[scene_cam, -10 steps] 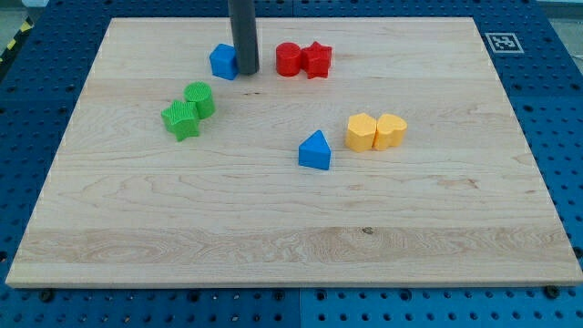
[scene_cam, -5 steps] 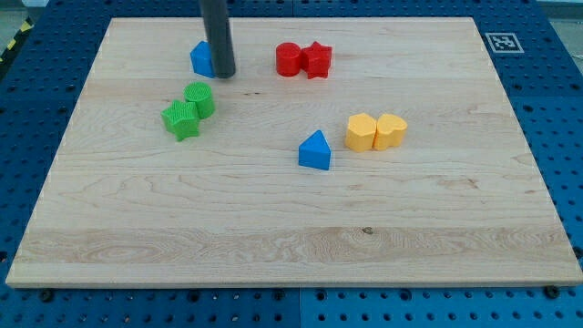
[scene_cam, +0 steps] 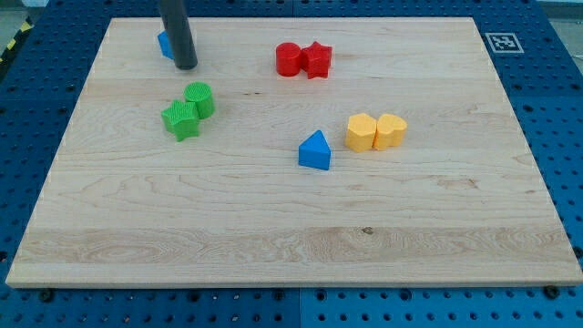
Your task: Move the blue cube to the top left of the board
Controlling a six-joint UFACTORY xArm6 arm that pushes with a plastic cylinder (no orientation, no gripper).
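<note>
Blue pegboard bench, light wood tabletop (scene_cam: 273,219) on it, fiducial tag (scene_cam: 500,41) at the 1 o'clock corner. No gripper on this rig, just the rod, so nothing opens, closes or holds; my tip (scene_cam: 186,66) sits on the wood at about 11 o'clock of the board. Blue cube (scene_cam: 165,44) is touching the rod on its 10 o'clock side, mostly hidden behind it, only a sliver visible, so its exact pose is hard to call. It's already in the top-left region, near the top edge, but there is bare wood between it and the left edge. My read: task mostly done; what's left is a short push toward 9–10 o'clock into the corner without running it off the top edge. Others well clear of that path: green pair (scene_cam: 189,110) at 6 o'clock of the tip, red pair (scene_cam: 303,59) at 3 o'clock, blue triangle (scene_cam: 315,150) near centre, yellow pair (scene_cam: 375,131) just at its 2 o'clock.
</note>
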